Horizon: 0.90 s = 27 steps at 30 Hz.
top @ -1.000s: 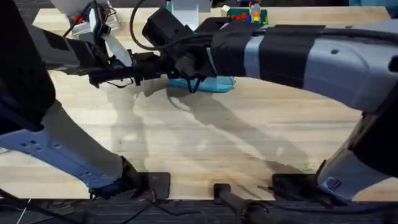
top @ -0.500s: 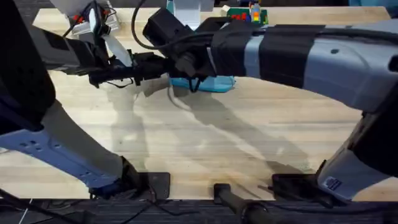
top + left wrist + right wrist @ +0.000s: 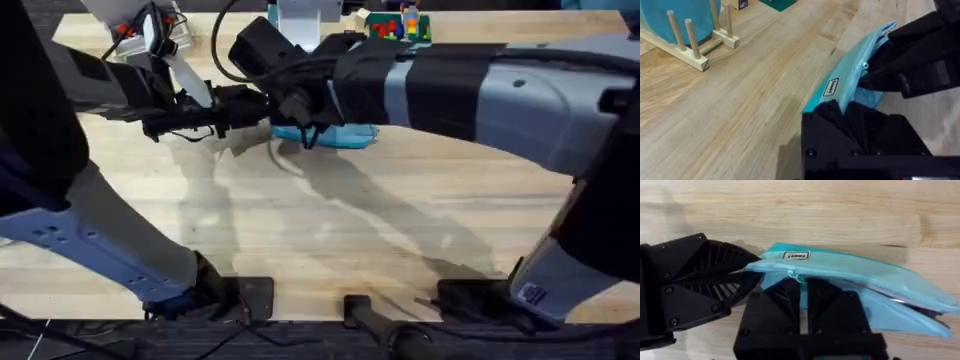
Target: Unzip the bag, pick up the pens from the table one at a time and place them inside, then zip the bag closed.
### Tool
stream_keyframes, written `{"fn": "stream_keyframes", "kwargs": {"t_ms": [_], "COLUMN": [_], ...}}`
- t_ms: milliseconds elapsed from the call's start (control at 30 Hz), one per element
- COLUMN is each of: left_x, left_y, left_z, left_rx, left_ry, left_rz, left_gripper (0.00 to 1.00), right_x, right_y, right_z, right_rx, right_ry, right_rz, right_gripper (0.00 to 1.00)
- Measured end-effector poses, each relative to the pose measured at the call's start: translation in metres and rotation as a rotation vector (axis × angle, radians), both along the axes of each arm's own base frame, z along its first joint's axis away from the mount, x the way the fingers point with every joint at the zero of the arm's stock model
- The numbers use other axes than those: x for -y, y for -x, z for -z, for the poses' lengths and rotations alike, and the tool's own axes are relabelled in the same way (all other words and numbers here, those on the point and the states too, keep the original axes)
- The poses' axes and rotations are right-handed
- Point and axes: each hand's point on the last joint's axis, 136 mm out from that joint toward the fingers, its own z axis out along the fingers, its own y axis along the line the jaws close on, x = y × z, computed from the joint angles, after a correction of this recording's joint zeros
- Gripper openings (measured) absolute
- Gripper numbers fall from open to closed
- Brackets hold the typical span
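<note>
Bag (image 3: pixel 850 272), upper-centre bench (image 3: pixel 330 230): left pincer (image 3: pixel 852 107) clamping its end; right pincer (image 3: pixel 801 282) seemingly pinching zipper pull (image 3: pixel 795 275); draw straight along zipper.

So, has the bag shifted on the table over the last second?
No. In the overhead view the bag sits at the same spot against the table's plank lines, held at one end by the left gripper, the right gripper at its zipper.

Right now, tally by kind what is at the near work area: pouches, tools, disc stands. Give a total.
light blue soft fabric zip pouch: 1
black two-finger tools: 2 (left tool, right tool)
round teal disc on a wooden peg stand: 1
Total: 4
</note>
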Motion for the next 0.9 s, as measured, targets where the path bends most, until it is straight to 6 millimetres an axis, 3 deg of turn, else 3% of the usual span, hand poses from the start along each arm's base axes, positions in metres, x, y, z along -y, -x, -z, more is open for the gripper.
{"fn": "stream_keyframes", "kwargs": {"t_ms": [167, 900], "left_x": [0.0, 0.0], "left_y": [0.0, 0.0], "left_z": [0.0, 0.0], "left_rx": [0.0, 0.0], "left_ry": [0.0, 0.0], "left_rz": [0.0, 0.0], "left_gripper": [0.041, 0.041], "right_x": [-0.001, -0.003], "right_y": [0.0, 0.004], "right_z": [0.0, -0.014], "right_rx": [0.0, -0.015], "right_ry": [-0.005, 0.074], "right_rz": [-0.003, -0.08], "right_gripper": [0.035, 0.031]}}
